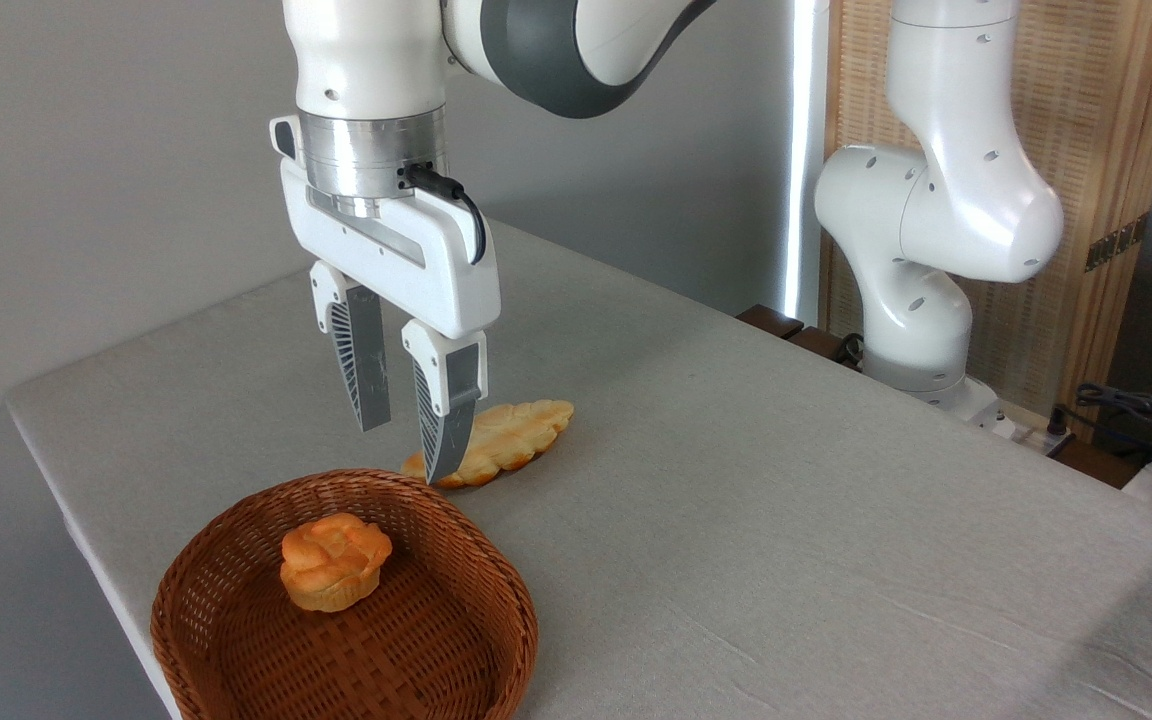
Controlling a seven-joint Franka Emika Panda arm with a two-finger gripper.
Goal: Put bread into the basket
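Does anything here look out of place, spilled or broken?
Nothing looks spilled or damaged. The long braided loaf lies on the table just behind the basket, not in it, while a small round bun sits inside. The open gripper hangs over the basket.

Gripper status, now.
Gripper: open, holding nothing, fingers apart above the table by the bread.

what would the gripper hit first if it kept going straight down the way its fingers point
Probably the basket on the table, though depth is unclear from this view; the open gripper hangs empty above it.
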